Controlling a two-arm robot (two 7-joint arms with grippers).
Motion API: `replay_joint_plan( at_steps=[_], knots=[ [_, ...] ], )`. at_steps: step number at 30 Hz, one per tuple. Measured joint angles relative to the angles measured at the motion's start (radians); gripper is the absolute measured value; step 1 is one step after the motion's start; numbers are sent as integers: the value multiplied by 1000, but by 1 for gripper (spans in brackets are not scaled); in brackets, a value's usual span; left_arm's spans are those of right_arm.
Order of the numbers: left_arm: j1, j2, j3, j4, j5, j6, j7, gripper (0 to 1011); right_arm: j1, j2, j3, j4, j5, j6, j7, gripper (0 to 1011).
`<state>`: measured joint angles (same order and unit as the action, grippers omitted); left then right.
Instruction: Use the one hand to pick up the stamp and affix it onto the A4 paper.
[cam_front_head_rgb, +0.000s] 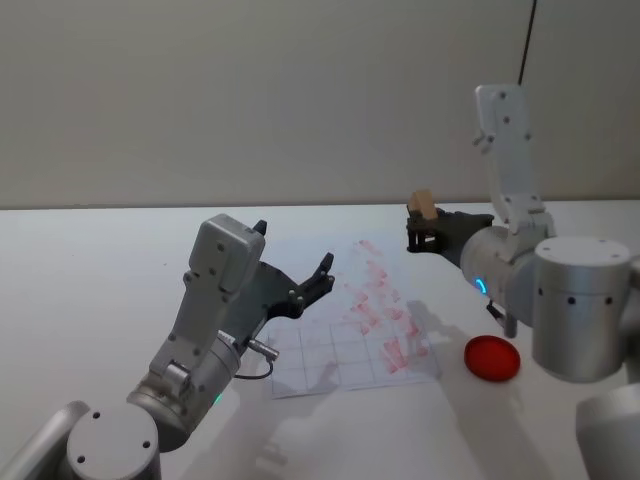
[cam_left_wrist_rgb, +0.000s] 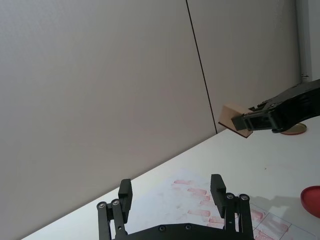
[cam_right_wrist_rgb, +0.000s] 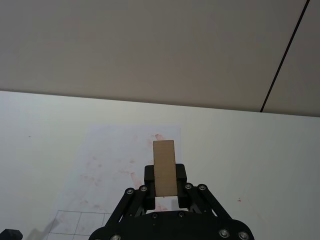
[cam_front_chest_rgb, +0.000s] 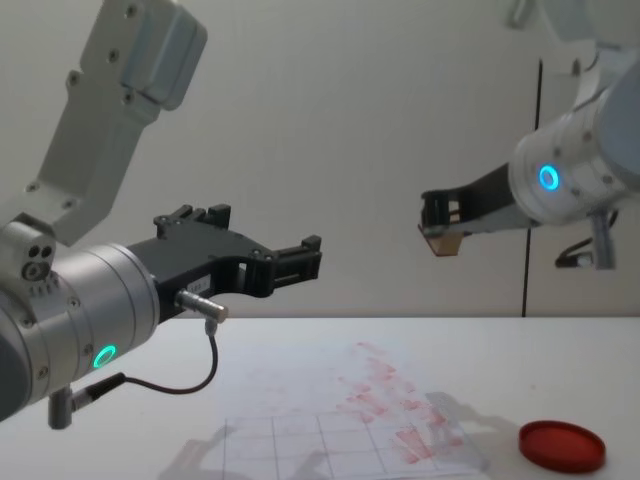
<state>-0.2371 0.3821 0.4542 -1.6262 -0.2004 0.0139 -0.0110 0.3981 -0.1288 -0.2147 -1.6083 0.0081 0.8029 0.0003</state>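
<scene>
The right hand (cam_front_head_rgb: 425, 228) was raised well above the bench (cam_front_head_rgb: 80, 270), out past the far right corner of the A4 paper (cam_front_head_rgb: 350, 330). Its two black fingers were clamped on the stamp (cam_front_head_rgb: 423, 204), one on each side of the small tan wooden block. In the right wrist view the block stood up between the fingers, with nearly half of its length sticking out beyond their tips. From the chest view the stamp hung high in the air at the tip of the hand, tilted, with nothing touching it but the fingers. The arm behind it showed a blue-lit ring.

The paper lay flat on the bench between the two arms. Its printed grid was faint, and smudged red marks ran across its right half, thickest toward the near right corner. A flat red round ink pad (cam_front_head_rgb: 492, 358) sat on the bench just beside that corner, off the sheet and apart from it. The pad lay below and nearer than the lifted stamp.

The left hand (cam_front_head_rgb: 294, 246) hovered above the left part of the paper, clear of the sheet, pointing toward the pale wall (cam_front_head_rgb: 250, 100). Its fingers were spread wide with nothing between them. A green light glowed on that arm's wrist, and a thin black cable looped beneath it
</scene>
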Motion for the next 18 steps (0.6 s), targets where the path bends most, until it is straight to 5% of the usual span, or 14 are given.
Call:
replay_joint_plan(
  at_steps=[18],
  knots=[
    [0, 0, 0, 0, 0, 0, 0, 993, -112, 23, 33, -108, 41, 50, -53, 216]
  ],
)
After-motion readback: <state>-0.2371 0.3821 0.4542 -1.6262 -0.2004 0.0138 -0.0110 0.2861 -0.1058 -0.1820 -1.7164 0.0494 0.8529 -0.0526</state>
